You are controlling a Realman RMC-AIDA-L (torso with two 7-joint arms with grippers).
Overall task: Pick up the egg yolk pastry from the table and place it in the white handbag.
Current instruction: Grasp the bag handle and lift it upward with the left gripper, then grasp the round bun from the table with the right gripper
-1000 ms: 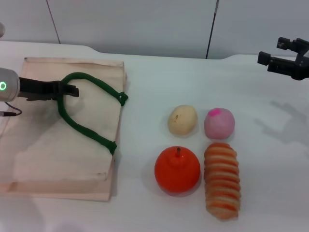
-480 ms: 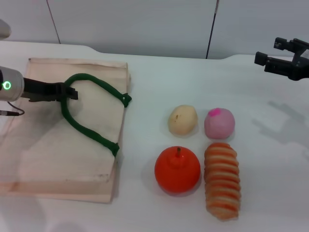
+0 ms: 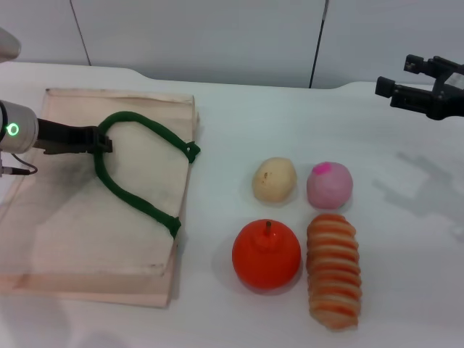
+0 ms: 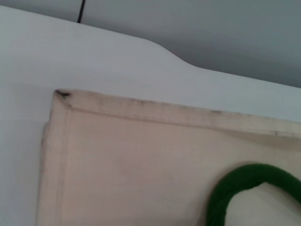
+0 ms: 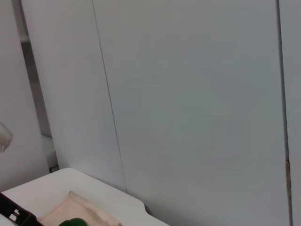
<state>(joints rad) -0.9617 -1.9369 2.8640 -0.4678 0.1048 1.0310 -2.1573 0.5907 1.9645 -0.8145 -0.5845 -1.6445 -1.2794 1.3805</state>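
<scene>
Still to do: we haven't lifted the small pale yellow-beige egg yolk pastry (image 3: 275, 179); it sits on the table beside the pink ball (image 3: 329, 184).
Bag: flat cream cloth white handbag (image 3: 65, 225) (empty, we judge).
Left gripper (image 3: 101, 141): closing on the dark green looped handle (image 3: 141, 199).
Right gripper (image 3: 406, 78): fingers apart, raised well away.

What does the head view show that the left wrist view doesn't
Only the head view shows the egg yolk pastry, pink ball, orange fruit, striped bread roll, left gripper at the green handle and the raised right gripper. Only the left wrist view shows the bag's corner stitching close up. Both show the white handbag and table.
</scene>
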